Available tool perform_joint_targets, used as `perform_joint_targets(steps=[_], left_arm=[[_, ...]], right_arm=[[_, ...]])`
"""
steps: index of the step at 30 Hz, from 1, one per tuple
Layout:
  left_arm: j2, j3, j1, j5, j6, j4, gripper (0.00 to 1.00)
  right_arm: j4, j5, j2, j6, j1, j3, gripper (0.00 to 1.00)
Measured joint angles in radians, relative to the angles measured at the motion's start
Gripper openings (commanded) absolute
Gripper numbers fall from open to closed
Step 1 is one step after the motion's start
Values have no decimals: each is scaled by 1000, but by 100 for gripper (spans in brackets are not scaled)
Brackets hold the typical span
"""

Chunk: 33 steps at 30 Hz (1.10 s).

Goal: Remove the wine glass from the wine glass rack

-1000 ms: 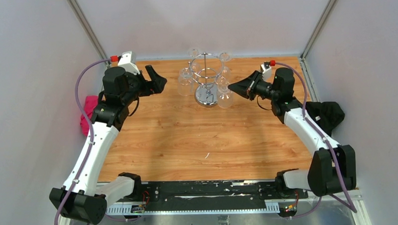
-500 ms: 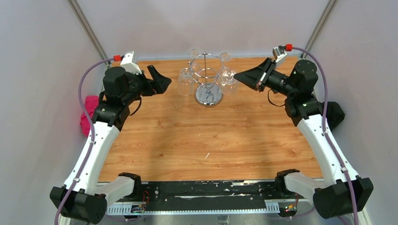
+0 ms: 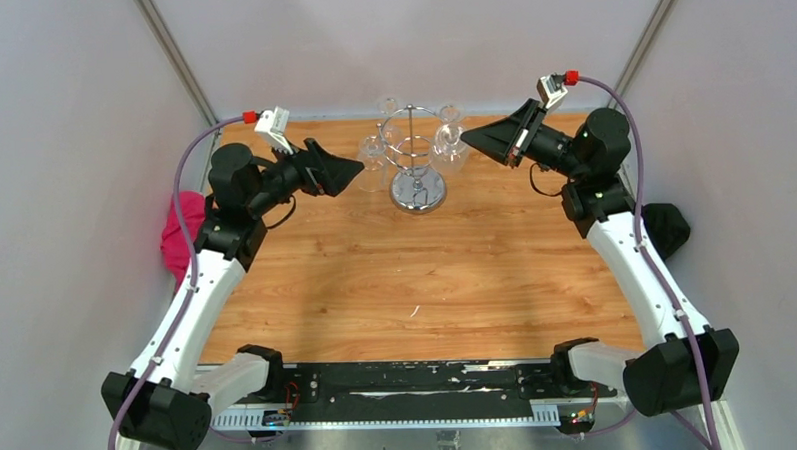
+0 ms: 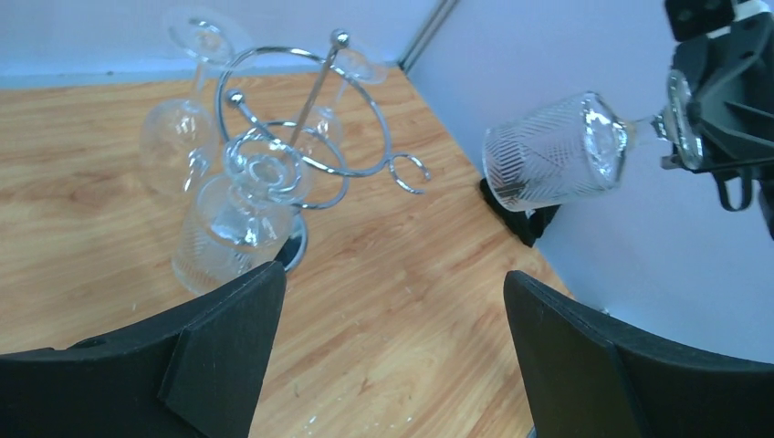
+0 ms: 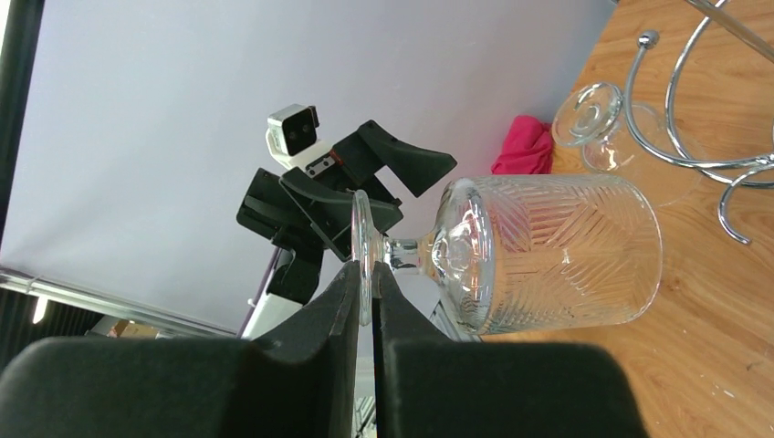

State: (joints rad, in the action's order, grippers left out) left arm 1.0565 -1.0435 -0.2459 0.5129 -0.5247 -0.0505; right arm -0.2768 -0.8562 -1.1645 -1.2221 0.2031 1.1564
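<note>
The chrome wine glass rack stands at the back middle of the table, with several glasses hanging from its ring. My right gripper is shut on the foot of a patterned wine glass. It holds the glass sideways in the air, right of the rack and clear of its hooks. The fingers pinch the thin foot edge-on. My left gripper is open with nothing in it, just left of the rack, and a hanging glass sits beyond its left finger.
A pink cloth lies off the table's left edge and a black cloth off its right edge. Grey walls close in on three sides. The rack's round mirrored base rests on the wood.
My right arm has risen and drawn back, carrying the glass up and away from the rack's right side. My left gripper has swung right, toward the rack.
</note>
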Motion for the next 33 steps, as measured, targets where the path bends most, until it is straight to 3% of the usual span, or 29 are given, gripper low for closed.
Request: perform_joint_targets(steps=[5,13,18,20,22,25,29,33], left_arm=[[-16,27,-4,60,-14,102,96],[-29,142,-7,209,-135,396,94],[-18,214,-10,285,-265,697,91],[19,236,-12,318,-354,869,89],[123,238,-12,351,-504,1139,87],[251,235,-12,372,-648,1346,87],[360,233,-11,384,-738,1448,87],[372,226,-11,386,-775,1513,87]], right_arm=[[-78,-13,-14,-41,0,0,0],[-293,-36,-51,-171,0,0,0],[-451,-43,-94,-273,6,0,0],[-520,-46,-115,-319,13,2,0],[-571,-53,-138,-359,23,18,0],[-621,-60,-163,-398,40,52,0],[-669,-62,-168,-427,72,73,0],[-720,-69,-174,-450,102,76,0]])
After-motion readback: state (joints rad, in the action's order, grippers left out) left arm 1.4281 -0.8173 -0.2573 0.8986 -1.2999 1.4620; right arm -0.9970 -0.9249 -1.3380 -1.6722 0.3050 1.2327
